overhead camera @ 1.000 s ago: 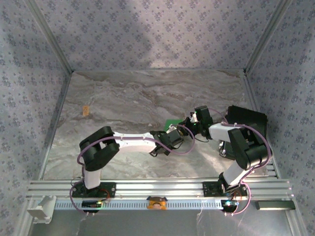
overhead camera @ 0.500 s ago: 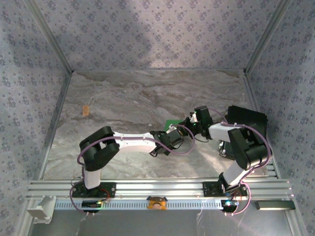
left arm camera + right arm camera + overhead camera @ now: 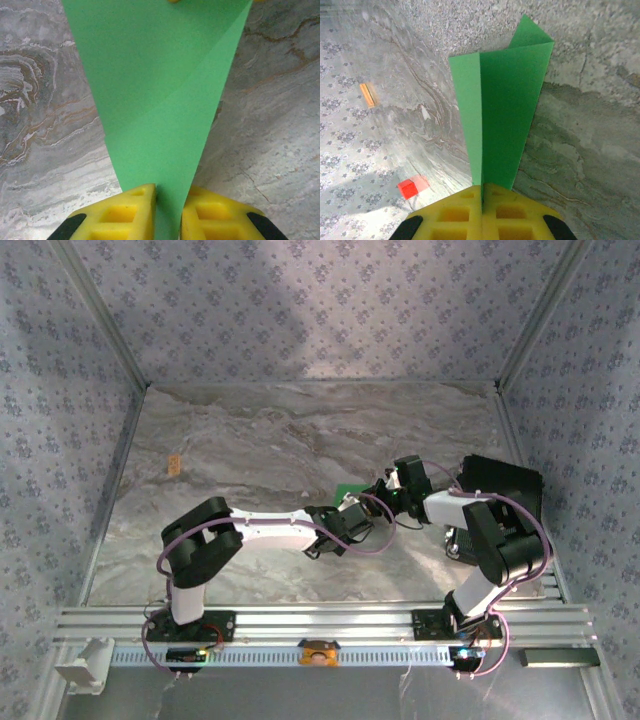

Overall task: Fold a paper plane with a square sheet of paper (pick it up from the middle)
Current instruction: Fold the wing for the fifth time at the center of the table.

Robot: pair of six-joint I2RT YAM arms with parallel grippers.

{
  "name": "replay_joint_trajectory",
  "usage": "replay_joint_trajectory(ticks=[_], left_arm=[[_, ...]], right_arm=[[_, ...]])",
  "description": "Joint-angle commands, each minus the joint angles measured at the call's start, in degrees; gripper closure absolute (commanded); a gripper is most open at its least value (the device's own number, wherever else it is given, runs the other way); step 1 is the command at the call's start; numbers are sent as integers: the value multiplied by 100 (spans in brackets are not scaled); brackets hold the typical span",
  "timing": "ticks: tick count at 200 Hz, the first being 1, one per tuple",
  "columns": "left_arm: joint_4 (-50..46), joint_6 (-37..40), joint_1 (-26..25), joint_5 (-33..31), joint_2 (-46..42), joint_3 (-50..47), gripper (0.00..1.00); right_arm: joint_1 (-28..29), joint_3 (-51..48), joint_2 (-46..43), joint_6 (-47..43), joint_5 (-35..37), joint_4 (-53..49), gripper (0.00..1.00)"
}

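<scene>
Left hand (image 3: 169, 199) is closing on the narrow end of the paper plane (image 3: 155, 90); right hand (image 3: 482, 192) is clamped on its far end. The folded green paper spans between both hands over the table (image 3: 585, 150). A red block (image 3: 408, 189) lies left of the right hand.

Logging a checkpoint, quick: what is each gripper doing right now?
Left gripper: closing on the folded green paper.
Right gripper: closed on the same paper.

black-and-white arms (image 3: 275, 528) with purple cables (image 3: 161, 560) and yellow pincer fingers (image 3: 122, 212).
</scene>
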Motion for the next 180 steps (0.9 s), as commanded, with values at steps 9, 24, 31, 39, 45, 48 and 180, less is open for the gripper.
replay_joint_trajectory(ticks=[9,24,31,39,45,48,180], left_arm=[[40,-49,-58,-111,-120,36,83],[34,-57,-58,-102,-103,40,86],[41,-57,-58,-94,-94,38,88],[24,-61,-58,-95,-85,45,89],[13,-80,-56,-106,-81,50,90],[8,-94,-58,-112,-77,46,91],[1739,-830,1062,2540,-774,-1159,96]], right_arm=[[49,121,-69,68,58,-157,97],[55,118,-74,71,44,-157,97],[53,119,-75,62,44,-157,96],[53,124,-82,56,44,-170,96],[48,118,-89,50,50,-188,95],[41,118,-95,39,52,-198,94],[-593,250,-1131,-1004,633,-1840,57]])
